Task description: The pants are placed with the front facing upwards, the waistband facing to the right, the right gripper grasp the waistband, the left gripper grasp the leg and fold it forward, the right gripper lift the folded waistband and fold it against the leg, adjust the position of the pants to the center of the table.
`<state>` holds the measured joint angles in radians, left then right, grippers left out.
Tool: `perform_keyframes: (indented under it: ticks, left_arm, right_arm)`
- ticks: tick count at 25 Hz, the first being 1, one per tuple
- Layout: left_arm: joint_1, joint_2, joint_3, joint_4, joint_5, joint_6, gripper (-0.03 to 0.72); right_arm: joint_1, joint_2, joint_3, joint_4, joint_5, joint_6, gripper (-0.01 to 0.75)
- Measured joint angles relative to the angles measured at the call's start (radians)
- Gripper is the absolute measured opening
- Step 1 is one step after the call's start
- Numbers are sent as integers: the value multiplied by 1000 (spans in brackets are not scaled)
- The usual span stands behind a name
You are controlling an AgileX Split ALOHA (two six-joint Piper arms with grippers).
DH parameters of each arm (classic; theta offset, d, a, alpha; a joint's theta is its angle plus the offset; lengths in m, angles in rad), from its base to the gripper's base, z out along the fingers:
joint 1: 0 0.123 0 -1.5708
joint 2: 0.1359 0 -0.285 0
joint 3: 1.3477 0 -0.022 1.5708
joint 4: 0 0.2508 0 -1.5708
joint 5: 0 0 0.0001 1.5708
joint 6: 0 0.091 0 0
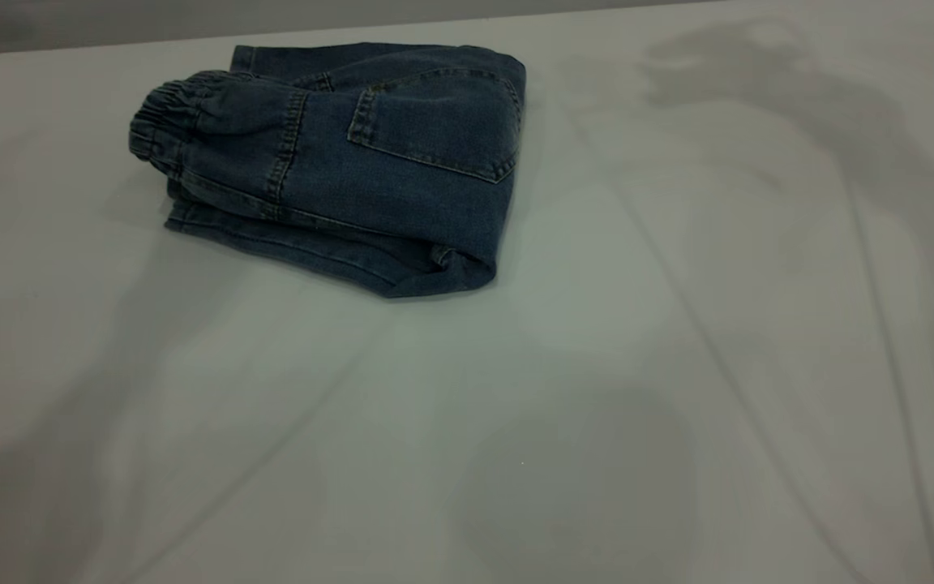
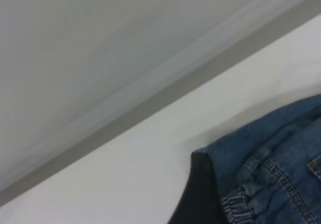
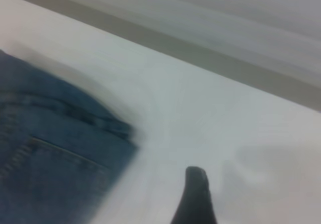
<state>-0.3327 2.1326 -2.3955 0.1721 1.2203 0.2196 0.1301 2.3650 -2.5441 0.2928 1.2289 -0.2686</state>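
Folded pants [image 1: 370, 178] lie on the table [image 1: 597, 405], waistband [image 1: 160, 126] leftward.

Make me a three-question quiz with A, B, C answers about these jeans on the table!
1. Where do the pants lie on the table in the outside view?
A. far left part
B. near right corner
C. hanging off the front edge

2. What colour are the pants?
A. red
B. blue
C. yellow

3. How are the pants lying?
A. spread out flat
B. folded into a bundle
C. held up in the air

Answers:
1 A, they sit up near the far edge, left of the middle.
2 B, the denim is blue.
3 B, layers are stacked, with the waistband on top at the left and a back pocket facing up.
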Motion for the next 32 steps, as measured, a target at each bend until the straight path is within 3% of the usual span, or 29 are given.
perform_keyframes:
  ticks: [12,23,27,32]
  left_arm:
    - [-1,151,0,-137,-1,-1,524]
    - [-7,286,19,-227,-2,3,524]
    - [-13,288,87,-226,-2,3,524]
    - [-13,288,209,-225,-3,3,524]
  right_arm:
    - [0,-344,243,-373,-5,223,496]
    - [1,-624,530,-305,-6,224,496]
    - [1,-698,639,-293,-6,210,496]
    - [1,-753,667,-293,-9,214,496]
